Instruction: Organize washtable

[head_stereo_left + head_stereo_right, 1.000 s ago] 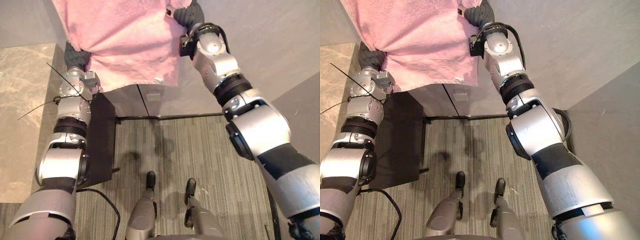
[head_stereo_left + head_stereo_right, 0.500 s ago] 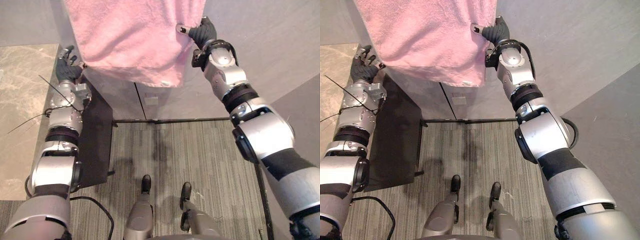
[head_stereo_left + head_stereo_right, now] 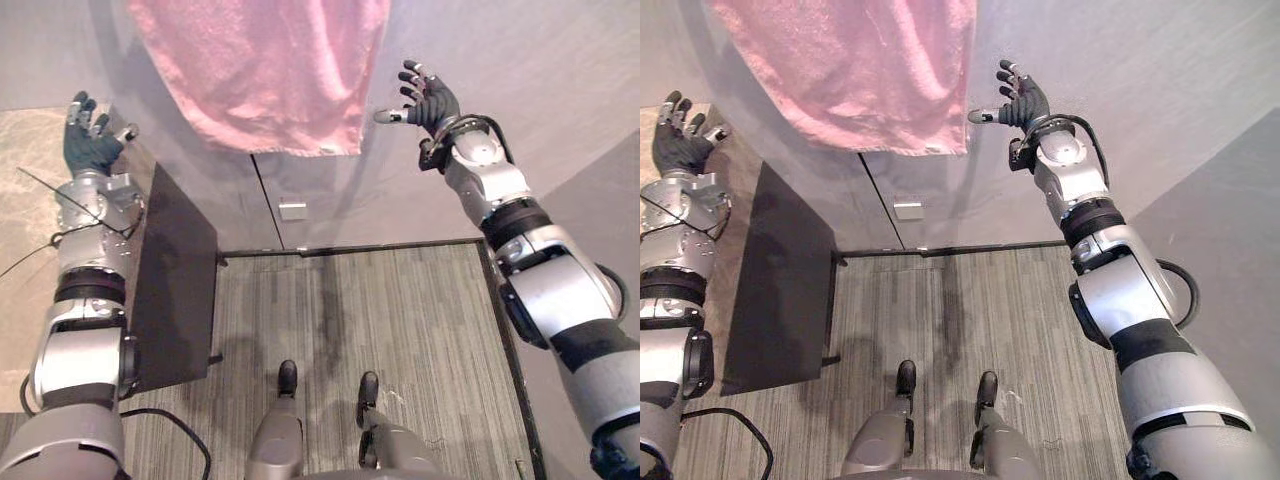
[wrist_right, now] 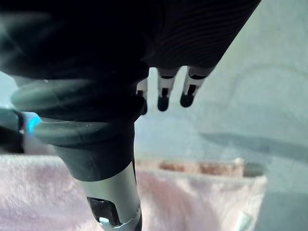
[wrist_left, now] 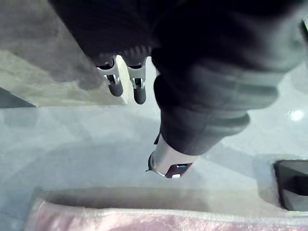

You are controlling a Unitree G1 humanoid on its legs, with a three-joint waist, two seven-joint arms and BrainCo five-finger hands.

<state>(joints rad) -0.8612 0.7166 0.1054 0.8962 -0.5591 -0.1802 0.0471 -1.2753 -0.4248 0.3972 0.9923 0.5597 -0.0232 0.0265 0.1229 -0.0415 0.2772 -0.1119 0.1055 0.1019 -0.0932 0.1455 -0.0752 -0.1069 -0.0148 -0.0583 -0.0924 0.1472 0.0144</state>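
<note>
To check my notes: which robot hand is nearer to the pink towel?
Right. The right robot hand is open just beside the right edge of the pink towel, thumb nearly at it; the left robot hand, also open, is farther off its left side.

Underfoot, grey carpet [image 3: 400,330] with fine stripes, ending at a thin dark strip [image 3: 350,246] along the foot of a pale grey front [image 3: 330,200]; on that front, a dark vertical seam [image 3: 265,200] and, just beside it, a small pale square plate [image 3: 292,209]. To the left, a flat black panel [image 3: 175,290] standing on the carpet, with a beige marbled surface [image 3: 25,230] beyond its far side. To the right, a darker grey wall [image 3: 1230,210] meeting the carpet along a dark edge line [image 3: 497,310]; soft, even light throughout, with faint shadows on the carpet.
</note>
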